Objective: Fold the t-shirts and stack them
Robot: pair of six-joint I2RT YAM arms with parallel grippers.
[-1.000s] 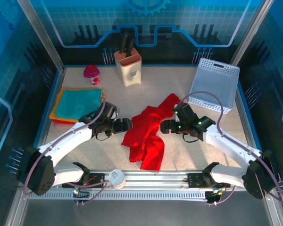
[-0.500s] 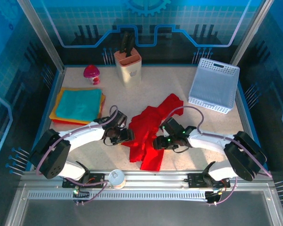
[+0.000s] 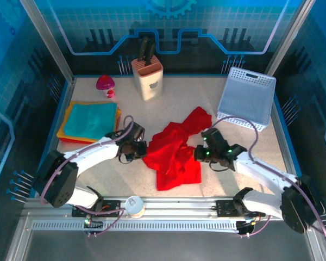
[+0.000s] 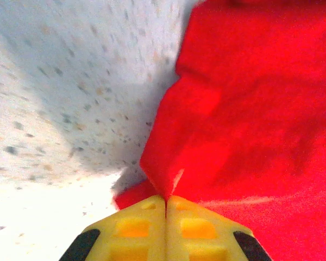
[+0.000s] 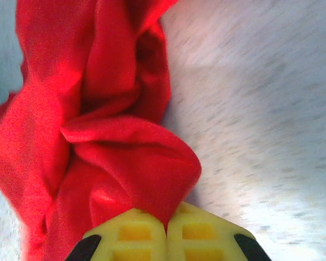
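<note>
Red t-shirt (image 3: 174,155): crumpled, bunched between the two grippers.
Left gripper (image 3: 143,150) is clamped on the shirt's left edge, right gripper (image 3: 198,155) on its right fold.
Wrist views resolve the yellow fingertips (image 4: 146,225) meeting on a cloth ridge; the top view gives the whole outline.
Bare tabletop (image 3: 130,179) lies on the near side of the left gripper, with the folded t-shirts (image 3: 91,120) beyond it.

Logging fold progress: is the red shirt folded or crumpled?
Crumpled: the red shirt lies bunched in uneven ridges, its edges pinched by the left hand and right hand.
</note>
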